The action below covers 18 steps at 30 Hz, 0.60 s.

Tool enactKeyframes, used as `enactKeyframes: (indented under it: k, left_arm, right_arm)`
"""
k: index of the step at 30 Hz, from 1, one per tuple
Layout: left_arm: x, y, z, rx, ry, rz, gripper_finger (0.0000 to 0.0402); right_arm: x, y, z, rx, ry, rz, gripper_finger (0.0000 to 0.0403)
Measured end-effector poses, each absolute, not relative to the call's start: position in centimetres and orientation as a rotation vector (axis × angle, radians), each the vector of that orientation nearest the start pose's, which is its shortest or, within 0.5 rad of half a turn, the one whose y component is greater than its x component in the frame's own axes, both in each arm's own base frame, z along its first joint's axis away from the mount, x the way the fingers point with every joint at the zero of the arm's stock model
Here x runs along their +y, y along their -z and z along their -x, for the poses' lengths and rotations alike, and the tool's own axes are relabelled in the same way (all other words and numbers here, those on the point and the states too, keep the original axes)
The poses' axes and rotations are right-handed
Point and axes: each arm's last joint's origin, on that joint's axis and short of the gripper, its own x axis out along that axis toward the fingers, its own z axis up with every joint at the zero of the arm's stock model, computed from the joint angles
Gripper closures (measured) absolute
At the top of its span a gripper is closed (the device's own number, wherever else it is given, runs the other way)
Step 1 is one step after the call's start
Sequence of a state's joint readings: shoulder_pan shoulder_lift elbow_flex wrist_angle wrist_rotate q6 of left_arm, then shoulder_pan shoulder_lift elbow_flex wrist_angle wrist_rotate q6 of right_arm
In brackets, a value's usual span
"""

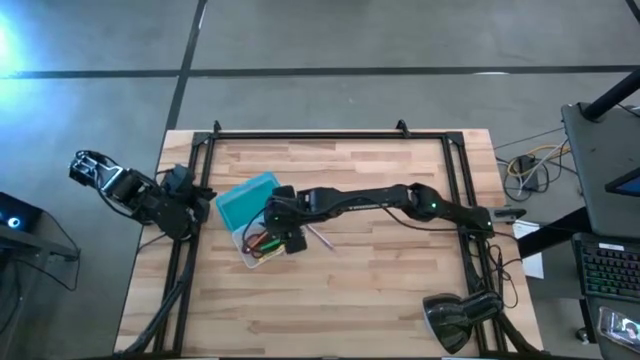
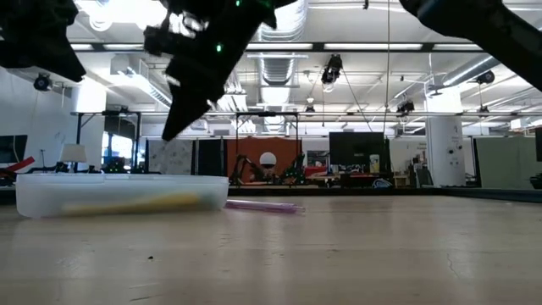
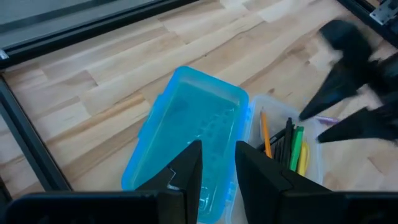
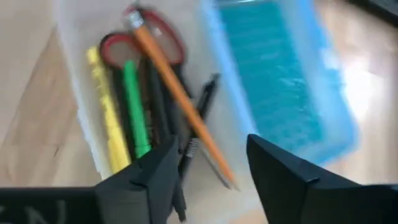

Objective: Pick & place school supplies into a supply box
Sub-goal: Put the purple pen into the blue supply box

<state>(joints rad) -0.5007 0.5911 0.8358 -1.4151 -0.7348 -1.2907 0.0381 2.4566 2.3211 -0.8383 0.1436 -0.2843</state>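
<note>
The wooden table (image 1: pixel 380 290) is mostly bare, with wide free boards right of and in front of the work and a black frame along its edges. The supply box (image 1: pixel 250 215) lies open at the left-centre, its turquoise lid (image 3: pixel 186 134) folded flat beside the translucent tray (image 2: pixel 118 195). The task looks nearly done: in the right wrist view the tray already holds the red-handled scissors (image 4: pixel 152 37), the orange pencil (image 4: pixel 177 93), the green marker (image 4: pixel 134 109), the short yellow stick (image 4: pixel 106 106) and dark pens (image 4: pixel 199 106). What seems left is one thin pinkish stick (image 1: pixel 320 238), lying on the boards just beside the tray on its right; the low view shows it flat on the wood. The right gripper (image 4: pixel 208 171) hangs above the tray, its fingers spread apart with nothing between them. The left gripper (image 3: pixel 217 168) waits near the table's left edge, facing the lid, its fingers only narrowly parted and empty. Room to move is tightest by the tray wall, since the stick lies close to it; the side away from the box is open.
</note>
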Motion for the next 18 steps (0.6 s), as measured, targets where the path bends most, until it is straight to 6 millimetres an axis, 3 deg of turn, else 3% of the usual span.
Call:
enactKeyframes:
  k: [5,9,14,18]
  left_arm:
    - [-1.1,-28.3,-6.1,0.639,-0.739,0.516,0.0321]
    - [-1.2,-27.9,-6.2,0.650,-0.744,0.506,0.0321]
    - [-1.2,-27.4,-6.2,0.663,-0.751,0.493,0.0321]
    - [-1.2,-27.1,-6.3,0.670,-0.753,0.483,0.0321]
  right_arm:
    - [-0.3,-24.2,-51.0,1.050,0.203,0.203,0.0201]
    - [-2.0,-24.3,-49.2,1.145,0.316,0.049,0.0201]
    - [-0.1,-23.5,-47.5,1.169,0.338,0.030,0.0206]
    - [2.2,-23.5,-45.9,1.010,0.405,0.047,0.0209]
